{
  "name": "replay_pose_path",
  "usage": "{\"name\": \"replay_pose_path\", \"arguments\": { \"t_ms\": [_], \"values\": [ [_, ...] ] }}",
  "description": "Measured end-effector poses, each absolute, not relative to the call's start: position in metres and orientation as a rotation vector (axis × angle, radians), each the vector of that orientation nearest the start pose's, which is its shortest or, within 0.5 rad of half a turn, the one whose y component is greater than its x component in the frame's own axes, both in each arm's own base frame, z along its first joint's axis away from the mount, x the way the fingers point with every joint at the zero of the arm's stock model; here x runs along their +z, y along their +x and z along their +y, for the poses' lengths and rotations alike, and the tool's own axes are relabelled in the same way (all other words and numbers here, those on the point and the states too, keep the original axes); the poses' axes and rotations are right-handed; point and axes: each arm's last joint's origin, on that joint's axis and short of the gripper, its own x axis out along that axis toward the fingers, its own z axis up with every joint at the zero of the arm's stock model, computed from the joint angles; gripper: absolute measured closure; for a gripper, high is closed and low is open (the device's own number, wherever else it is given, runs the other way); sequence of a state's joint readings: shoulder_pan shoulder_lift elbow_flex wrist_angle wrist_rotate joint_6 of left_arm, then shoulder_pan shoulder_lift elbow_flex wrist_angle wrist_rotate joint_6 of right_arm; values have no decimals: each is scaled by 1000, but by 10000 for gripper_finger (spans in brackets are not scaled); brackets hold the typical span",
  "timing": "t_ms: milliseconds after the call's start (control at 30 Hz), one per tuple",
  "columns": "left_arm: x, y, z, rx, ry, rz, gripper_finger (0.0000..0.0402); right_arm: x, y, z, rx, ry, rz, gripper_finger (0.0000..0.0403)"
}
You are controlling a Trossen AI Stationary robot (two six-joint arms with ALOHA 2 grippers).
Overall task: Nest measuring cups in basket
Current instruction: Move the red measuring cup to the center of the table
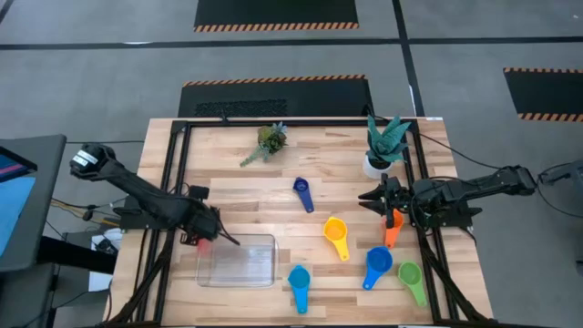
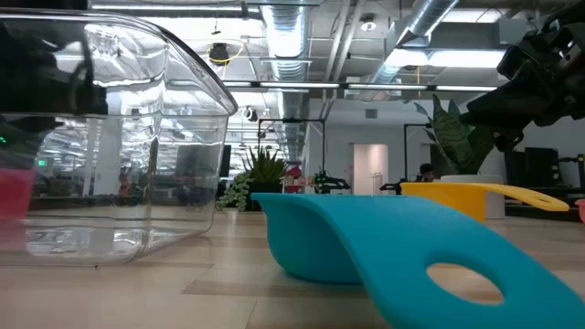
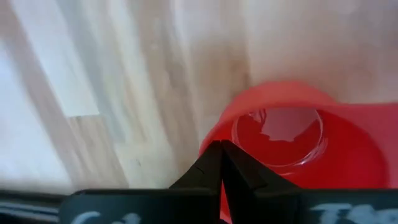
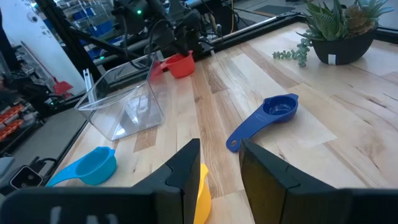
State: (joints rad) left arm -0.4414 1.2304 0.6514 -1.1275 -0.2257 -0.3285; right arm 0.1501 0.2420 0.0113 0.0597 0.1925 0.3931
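Observation:
My left gripper [image 1: 208, 239] is shut on the red measuring cup [image 1: 201, 241] by the far left corner of the clear basket [image 1: 239, 261]. The right wrist view shows that cup [image 4: 181, 65] beside the basket [image 4: 124, 99]. My right gripper [image 1: 366, 197] hovers open over the table's right part, touching nothing. The orange cup [image 1: 392, 230] lies just near of it. On the wood also lie the dark blue [image 1: 303, 193], yellow [image 1: 336, 236], blue [image 1: 376, 266], green [image 1: 412, 281] and light blue [image 1: 299, 285] cups. My left gripper pinches the red cup at its rim [image 3: 214, 134], on the side nearest the wrist, with the two fingers [image 3: 208, 171] closed together on the wall. The cup's mouth faces up. Whether its base rests on the table or hangs just above it does not show.
A small leafy sprig [image 1: 267, 141] and a potted plant [image 1: 385, 144] stand at the table's far side. Black frame rails run along the left [image 1: 173, 182] and right [image 1: 421, 182] edges. Bare wood lies between the basket and the dark blue cup.

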Motion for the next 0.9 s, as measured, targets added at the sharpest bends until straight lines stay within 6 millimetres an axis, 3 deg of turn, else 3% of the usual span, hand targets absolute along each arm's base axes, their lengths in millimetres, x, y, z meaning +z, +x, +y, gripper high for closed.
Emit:
{"name": "replay_pose_path", "arguments": {
  "t_ms": [267,433,600,733,900],
  "values": [
    [182,152,-48,282,288,1554,401,152,110,11,-76,361,168,267],
    [205,167,-51,245,342,1462,402,151,110,11,-78,359,175,266],
    [226,170,-53,222,325,1477,402,151,110,11,-78,359,177,266],
    [233,179,-52,353,334,1332,402,151,110,11,-78,359,178,267],
    [229,214,-48,422,197,1114,401,151,110,11,-78,359,178,266]
  ]
}}
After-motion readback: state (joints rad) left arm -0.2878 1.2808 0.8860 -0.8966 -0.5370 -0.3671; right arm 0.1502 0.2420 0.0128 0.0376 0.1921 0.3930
